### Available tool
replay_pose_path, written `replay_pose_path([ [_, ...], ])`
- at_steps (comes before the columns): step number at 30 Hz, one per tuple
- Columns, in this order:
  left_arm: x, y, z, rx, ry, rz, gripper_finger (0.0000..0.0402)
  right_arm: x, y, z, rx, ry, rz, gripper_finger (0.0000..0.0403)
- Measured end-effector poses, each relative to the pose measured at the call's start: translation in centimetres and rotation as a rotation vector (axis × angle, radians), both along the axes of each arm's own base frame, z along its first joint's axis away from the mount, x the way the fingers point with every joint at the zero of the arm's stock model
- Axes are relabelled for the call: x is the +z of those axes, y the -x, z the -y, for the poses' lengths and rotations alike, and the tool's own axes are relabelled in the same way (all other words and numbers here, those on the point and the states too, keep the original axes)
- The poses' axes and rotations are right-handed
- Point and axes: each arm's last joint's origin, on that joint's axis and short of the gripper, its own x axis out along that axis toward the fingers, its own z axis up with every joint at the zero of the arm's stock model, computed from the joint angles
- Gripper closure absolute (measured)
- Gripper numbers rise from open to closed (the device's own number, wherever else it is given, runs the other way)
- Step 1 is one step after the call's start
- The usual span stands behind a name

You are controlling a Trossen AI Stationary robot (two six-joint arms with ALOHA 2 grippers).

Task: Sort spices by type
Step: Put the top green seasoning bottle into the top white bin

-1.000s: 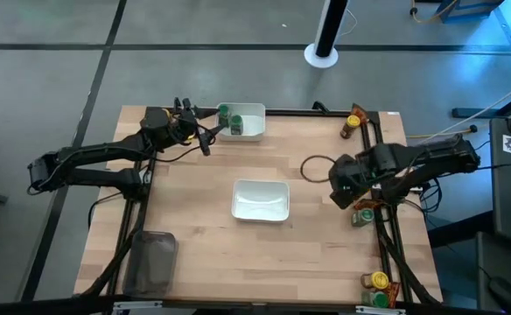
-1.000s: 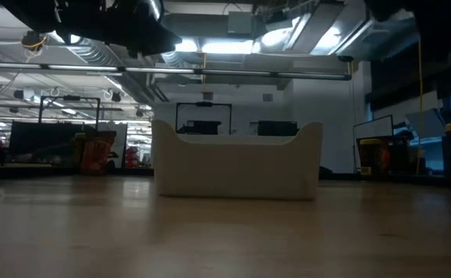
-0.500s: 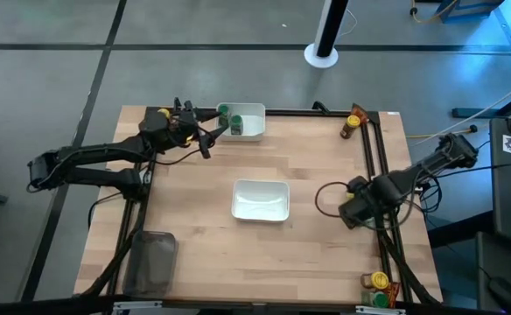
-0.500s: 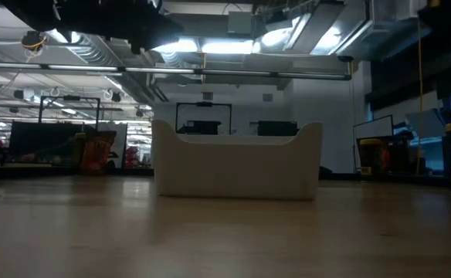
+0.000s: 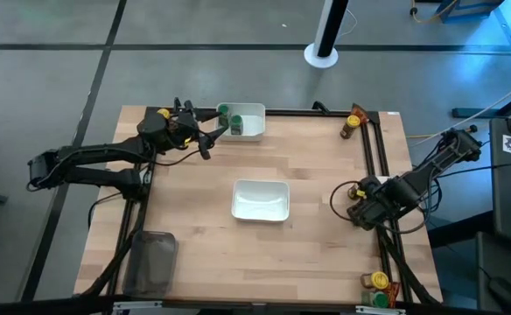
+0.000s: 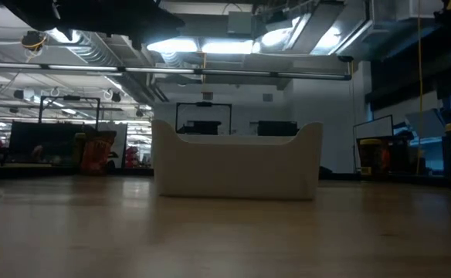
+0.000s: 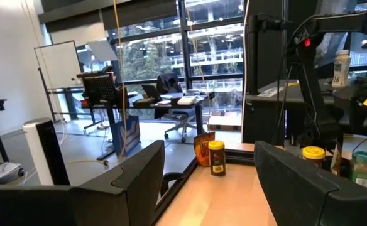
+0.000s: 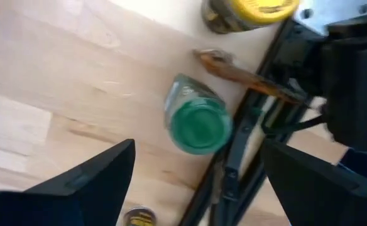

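A: Nearest first, then. What sits at the near edge of the table (image 5: 308, 254)?

B: Seen from above, a yellow-capped jar (image 5: 378, 280) and a green-capped one (image 5: 379, 299) with a brown packet (image 5: 393, 294) beside them, at about five o'clock. A clear grey tray (image 5: 150, 261) lies at seven o'clock.

A: And the right gripper (image 5: 367, 208)?

B: Hanging over the right rail at about four o'clock, fingers spread wide and holding nothing. Its wrist camera looks straight down on a green-capped jar (image 8: 198, 123) between the fingers, with a packet (image 8: 246, 74) and a yellow cap (image 8: 249, 9) just past it.

A: So the step in hand is picking up that green jar?

B: That's my reading. To do it well, centre the jaws on the cap before descending, and keep the far finger clear of the black rail (image 8: 240, 150) the jar stands against, or it will catch there.

A: Where would it go?

B: Probably the white bowl (image 5: 242, 122) at twelve o'clock, which already holds two green-capped jars (image 5: 230, 119). The middle bowl (image 5: 260, 200) looks empty.

A: The left gripper (image 5: 210, 133)?

B: Beside that far bowl, fingers partly open, empty. One more jar and packet (image 5: 352, 122) stand at one o'clock.
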Motion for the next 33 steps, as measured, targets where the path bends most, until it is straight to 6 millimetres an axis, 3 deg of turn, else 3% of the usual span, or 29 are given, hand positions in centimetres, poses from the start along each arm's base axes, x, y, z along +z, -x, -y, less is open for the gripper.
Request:
replay_pose_path([
  [4, 0.0, 0.0, 0.0, 0.000, 0.001, 0.001, 0.0167, -0.2, -0.4, -0.3, 0.063, -0.005, 0.010, 0.0059],
  [20, -0.1, 0.0, 0.0, -0.001, 0.006, -0.003, 0.0167, -0.4, -0.3, -0.3, -0.038, -0.001, -0.039, 0.0059],
  [28, 0.0, 0.0, 0.0, -0.001, 0.005, -0.002, 0.0167, -3.7, -0.1, -0.3, -0.054, -0.021, -0.102, 0.0059],
  [33, 0.0, 0.0, 0.0, -0.001, 0.005, -0.002, 0.0167, -4.3, 0.1, -0.2, -0.053, -0.005, -0.114, 0.0059],
])
